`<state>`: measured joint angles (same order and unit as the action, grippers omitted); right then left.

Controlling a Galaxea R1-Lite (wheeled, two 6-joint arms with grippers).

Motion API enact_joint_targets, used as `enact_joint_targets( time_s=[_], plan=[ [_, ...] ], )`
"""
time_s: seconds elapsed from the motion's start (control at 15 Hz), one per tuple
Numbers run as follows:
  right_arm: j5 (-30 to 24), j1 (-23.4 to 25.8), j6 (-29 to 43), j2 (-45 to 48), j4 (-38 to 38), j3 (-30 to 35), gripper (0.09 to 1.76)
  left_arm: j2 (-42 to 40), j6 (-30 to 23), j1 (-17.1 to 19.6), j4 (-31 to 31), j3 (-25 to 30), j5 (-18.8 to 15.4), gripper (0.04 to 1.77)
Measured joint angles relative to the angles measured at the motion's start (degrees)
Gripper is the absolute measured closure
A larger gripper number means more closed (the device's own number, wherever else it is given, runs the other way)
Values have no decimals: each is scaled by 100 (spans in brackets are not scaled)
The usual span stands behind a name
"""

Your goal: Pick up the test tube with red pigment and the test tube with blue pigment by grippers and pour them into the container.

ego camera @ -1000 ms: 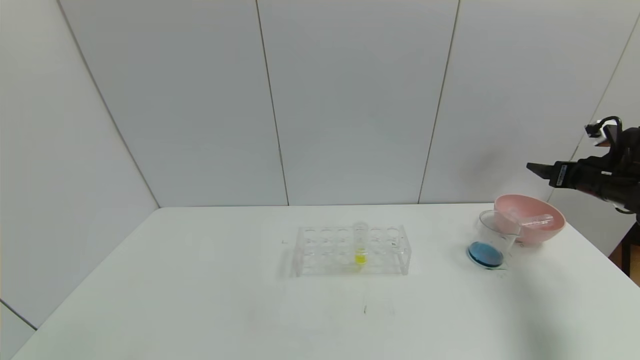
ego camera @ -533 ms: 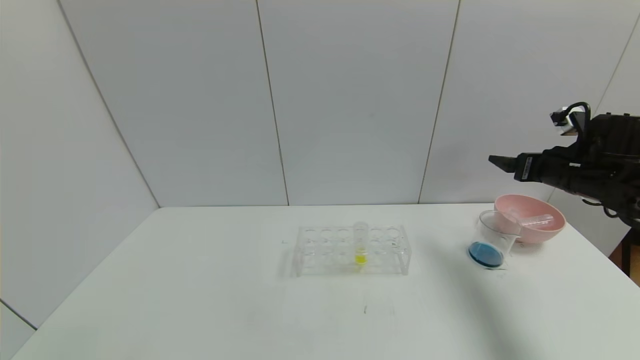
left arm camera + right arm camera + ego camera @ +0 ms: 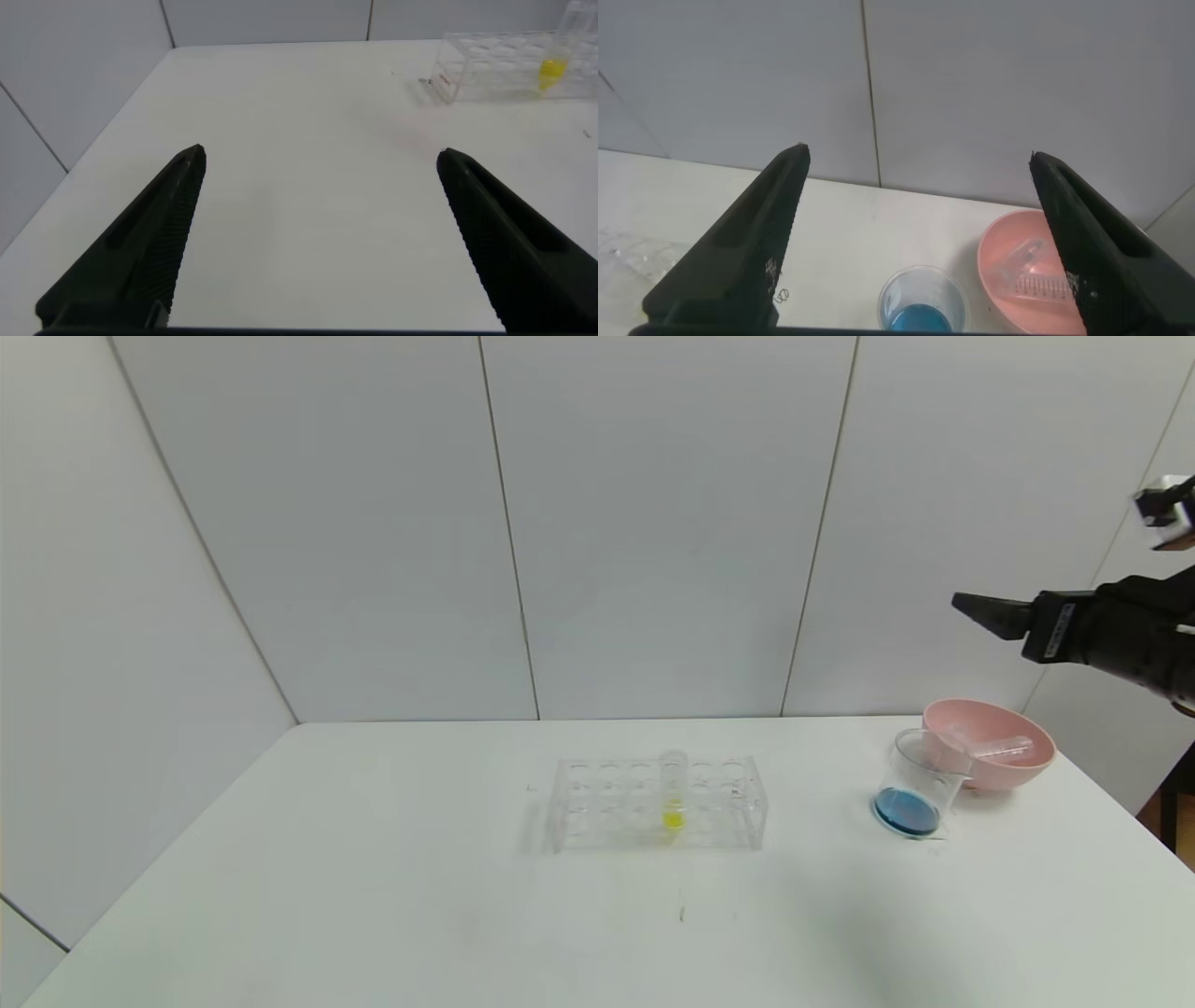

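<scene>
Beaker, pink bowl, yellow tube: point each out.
beaker (image 3: 920,782): head view, clear front wall above the blue liquid.
pink bowl (image 3: 1013,775): head view, outer front wall.
yellow tube (image 3: 673,819): head view, yellow liquid at its bottom.

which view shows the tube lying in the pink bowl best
The right wrist view: it looks down into the pink bowl, so the empty clear tube and its printed scale show, though the right gripper's finger covers its end. The head view shows the tube whole but side-on, over the rim. The left wrist view misses it.
</scene>
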<state>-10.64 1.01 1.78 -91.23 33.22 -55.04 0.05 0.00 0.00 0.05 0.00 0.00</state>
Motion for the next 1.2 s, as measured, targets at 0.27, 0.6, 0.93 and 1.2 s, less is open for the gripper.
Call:
enact_joint_targets(
  time_s=[0.27, 0.6, 0.93, 1.2],
  plan=[
    [5, 0, 43, 1723, -16, 948, 15, 0, 2, 0, 0, 0, 0, 5],
    [-240, -9, 51, 4404, -178, 2327, 15, 0, 0, 0, 0, 0, 0, 5],
    [-416, 44, -63, 7007, -1738, 2729, 15, 0, 0, 0, 0, 0, 0, 5],
    [121, -33, -317, 8589, -2328, 3040, 15, 0, 0, 0, 0, 0, 0, 5]
  ],
)
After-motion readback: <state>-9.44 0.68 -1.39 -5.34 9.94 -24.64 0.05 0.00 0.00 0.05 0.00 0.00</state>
